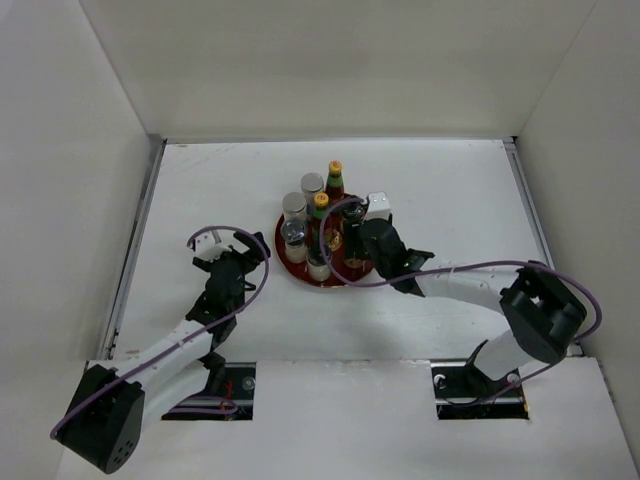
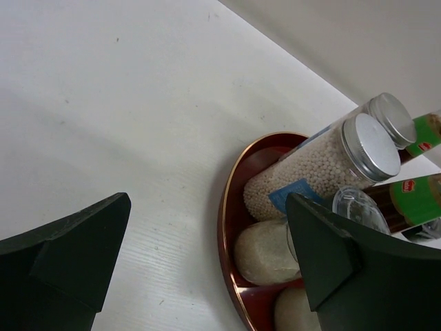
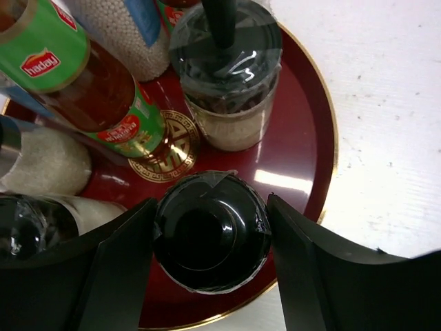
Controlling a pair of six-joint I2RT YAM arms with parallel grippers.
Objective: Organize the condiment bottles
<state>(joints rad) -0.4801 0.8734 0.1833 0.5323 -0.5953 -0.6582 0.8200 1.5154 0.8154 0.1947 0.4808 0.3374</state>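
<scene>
Several condiment bottles stand together on the round red plate [image 1: 297,270]: silver-capped shakers [image 1: 312,185], dark red sauce bottles with yellow caps [image 1: 335,170] and black-topped pale shakers [image 1: 318,262]. My right gripper [image 3: 211,231] is over the plate's near right part, its fingers against both sides of a black-topped shaker [image 3: 210,238] standing on the plate [image 3: 303,165]. Beside it are another black-topped shaker [image 3: 227,55] and a sauce bottle [image 3: 83,76]. My left gripper [image 2: 207,207] is open and empty over the table, just left of the plate's rim [image 2: 227,227], facing a silver-capped shaker [image 2: 324,158].
The white top of my right gripper is at the plate's far right edge. White walls close in the table at the back and both sides. Bare tabletop [image 1: 200,190] lies left, right and behind the plate. The right arm's cable [image 1: 470,268] loops near the plate.
</scene>
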